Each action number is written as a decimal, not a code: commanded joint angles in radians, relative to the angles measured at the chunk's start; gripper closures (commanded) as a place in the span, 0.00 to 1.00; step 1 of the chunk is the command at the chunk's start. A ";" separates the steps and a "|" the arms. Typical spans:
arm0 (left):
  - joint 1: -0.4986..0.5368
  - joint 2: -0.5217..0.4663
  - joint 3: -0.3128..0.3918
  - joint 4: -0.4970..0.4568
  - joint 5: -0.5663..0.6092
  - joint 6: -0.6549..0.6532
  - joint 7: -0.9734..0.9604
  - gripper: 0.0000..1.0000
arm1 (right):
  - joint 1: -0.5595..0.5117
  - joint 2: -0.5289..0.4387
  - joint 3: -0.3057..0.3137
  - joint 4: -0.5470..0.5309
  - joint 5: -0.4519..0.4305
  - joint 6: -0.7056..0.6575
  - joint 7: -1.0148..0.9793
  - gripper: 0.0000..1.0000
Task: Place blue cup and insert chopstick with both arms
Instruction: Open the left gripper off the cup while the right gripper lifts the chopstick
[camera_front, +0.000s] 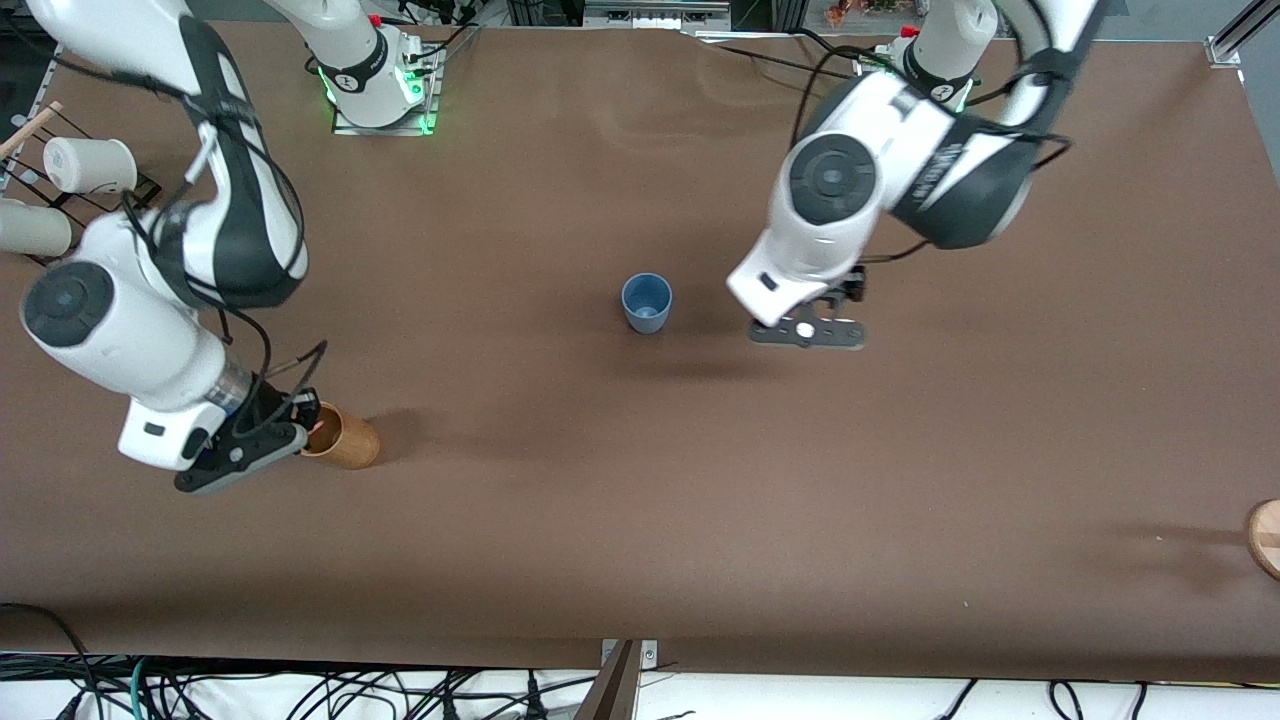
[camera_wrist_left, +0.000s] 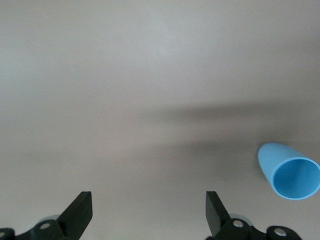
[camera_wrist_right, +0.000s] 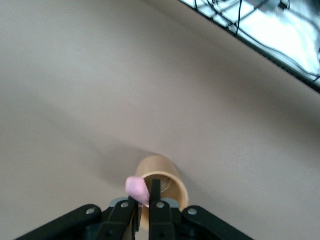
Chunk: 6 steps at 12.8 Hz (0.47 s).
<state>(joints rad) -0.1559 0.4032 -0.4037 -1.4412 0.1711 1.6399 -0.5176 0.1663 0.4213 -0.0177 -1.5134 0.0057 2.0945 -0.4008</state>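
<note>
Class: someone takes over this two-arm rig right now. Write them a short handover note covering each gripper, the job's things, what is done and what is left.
Left gripper: open, empty, above bare table beside the blue cup.
Right gripper: shut on the chopstick, at the mouth of the brown wooden cup.
Done: blue cup stands upright mid-table, released.
Left: carry the chopstick to the blue cup and insert it.
</note>
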 joint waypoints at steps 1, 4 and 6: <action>0.114 -0.071 -0.003 0.018 0.002 -0.034 0.175 0.00 | -0.002 -0.096 0.065 -0.021 -0.019 -0.066 -0.004 1.00; 0.138 -0.260 0.127 -0.112 -0.004 -0.034 0.315 0.00 | 0.074 -0.096 0.085 0.054 -0.007 -0.129 0.072 1.00; 0.136 -0.363 0.212 -0.232 -0.033 -0.023 0.478 0.00 | 0.158 -0.096 0.085 0.059 -0.006 -0.149 0.260 1.00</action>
<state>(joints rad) -0.0102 0.1879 -0.2598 -1.4957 0.1662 1.5897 -0.1798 0.2559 0.3174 0.0689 -1.4763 0.0037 1.9753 -0.2724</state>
